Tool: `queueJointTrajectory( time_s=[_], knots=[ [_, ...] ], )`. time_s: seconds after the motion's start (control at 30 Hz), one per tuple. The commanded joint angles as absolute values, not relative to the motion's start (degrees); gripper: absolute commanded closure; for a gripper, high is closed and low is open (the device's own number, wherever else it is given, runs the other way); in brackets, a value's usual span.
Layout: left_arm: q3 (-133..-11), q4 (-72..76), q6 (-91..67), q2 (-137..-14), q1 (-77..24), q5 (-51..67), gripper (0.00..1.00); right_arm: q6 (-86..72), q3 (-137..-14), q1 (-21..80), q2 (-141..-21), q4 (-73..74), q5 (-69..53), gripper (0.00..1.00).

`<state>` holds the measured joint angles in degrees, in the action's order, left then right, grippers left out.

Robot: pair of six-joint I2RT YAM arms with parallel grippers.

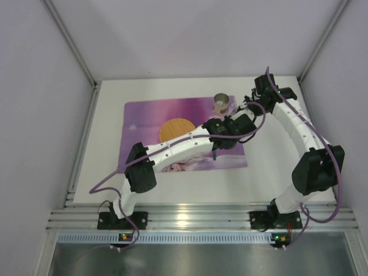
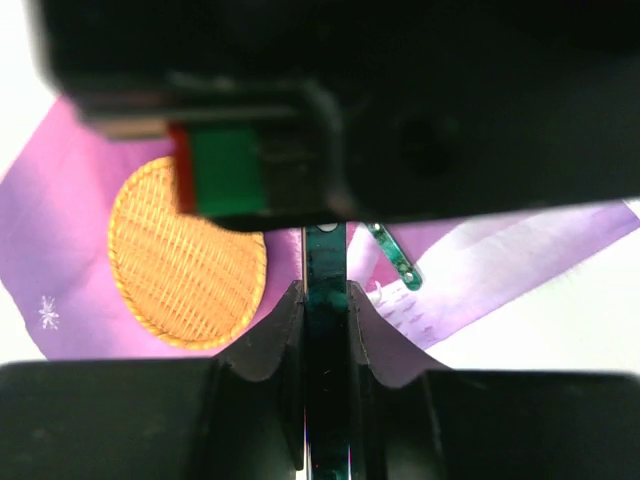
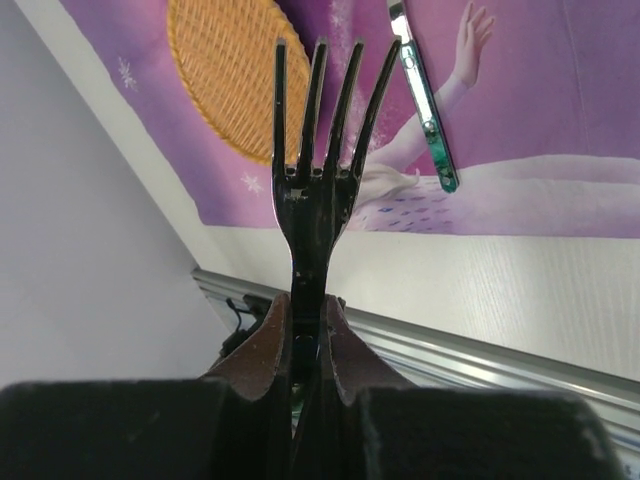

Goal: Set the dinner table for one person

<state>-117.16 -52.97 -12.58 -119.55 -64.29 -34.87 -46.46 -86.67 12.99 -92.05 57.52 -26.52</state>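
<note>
Both clamped: left claw [image 2: 325,292] on green utensil [image 2: 325,400], right claw [image 3: 308,302] on fork [image 3: 320,190].

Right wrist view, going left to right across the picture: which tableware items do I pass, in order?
Round woven mat → black fork, standing up from the jaws → slim green-tinted utensil.

Dinner table [image 1: 270,172]: large white rectangular top, plain and matte.
Edge: silver aluminium rail [image 1: 190,215] along the side nearest me.
Pose: flat and level, spread out beneath me.
Visible: white surface shows along all four margins.
</note>
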Motion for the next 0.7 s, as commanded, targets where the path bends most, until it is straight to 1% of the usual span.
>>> queueJointTrajectory(
  time_s=[0.0, 0.03, 0.07, 0.1, 0.13, 0.17, 0.2, 0.27, 0.4, 0.5, 0.53, 0.57, 0.6, 0.63, 0.67],
  knots=[
    [-119.9, -53.5, -12.0, -120.0, -64.1, -38.6, 0.90, -45.3, -87.6, 14.1, -90.5, 58.3, -30.1, 1.00],
    [-120.0, -53.5, -11.8, -120.0, -64.1, -38.9, 0.98, -45.1, -87.7, 14.0, -90.8, 58.3, -30.4, 1.00],
    [-120.1, -53.6, -11.7, -120.0, -64.2, -38.9, 1.00, -45.0, -87.9, 14.0, -91.0, 58.3, -30.7, 1.00],
    [-120.1, -53.6, -11.3, -119.9, -64.2, -38.6, 1.00, -44.9, -88.1, 14.0, -91.7, 58.3, -31.5, 0.97],
    [-120.1, -53.6, -11.3, -119.8, -64.2, -38.4, 1.00, -44.6, -88.3, 14.1, -91.9, 58.3, -32.0, 0.87],
    [-120.1, -53.4, -11.3, -119.8, -64.2, -38.1, 1.00, -44.4, -88.9, 13.9, -92.2, 58.2, -32.4, 0.69],
    [-120.0, -53.4, -11.5, -119.8, -64.2, -37.8, 1.00, -44.0, -89.4, 14.0, -92.5, 57.9, -33.5, 0.32],
    [-119.2, -53.4, -12.6, -119.4, -63.9, -36.5, 1.00, -43.1, -91.9, 13.8, -93.5, 57.9, -34.4, 0.01],
    [-113.3, -50.5, -15.9, -114.4, -61.9, -32.7, 1.00, -41.1, -97.6, 12.0, -94.0, 60.7, -32.4, 0.00],
    [-107.2, -48.3, -20.8, -109.4, -56.1, -27.1, 1.00, -39.3, -100.2, 9.7, -92.6, 62.3, -28.9, 0.00],
    [-105.3, -47.6, -22.0, -107.8, -51.5, -25.2, 1.00, -38.5, -100.3, 8.9, -92.1, 62.4, -28.5, 0.00],
    [-100.5, -45.4, -23.2, -106.0, -49.0, -21.0, 1.00, -38.2, -99.9, 7.3, -91.5, 62.6, -28.0, 0.00],
    [-97.7, -43.8, -24.0, -102.2, -46.5, -19.4, 1.00, -38.1, -99.7, 6.4, -91.1, 62.6, -27.5, 0.00],
    [-94.8, -42.0, -24.7, -100.2, -42.0, -18.0, 1.00, -37.6, -98.9, 5.6, -90.1, 62.7, -27.5, 0.00],
    [-89.5, -39.1, -24.9, -98.5, -39.7, -16.7, 1.00, -37.4, -98.4, 4.1, -89.6, 62.6, -27.5, 0.00]
  ],
)
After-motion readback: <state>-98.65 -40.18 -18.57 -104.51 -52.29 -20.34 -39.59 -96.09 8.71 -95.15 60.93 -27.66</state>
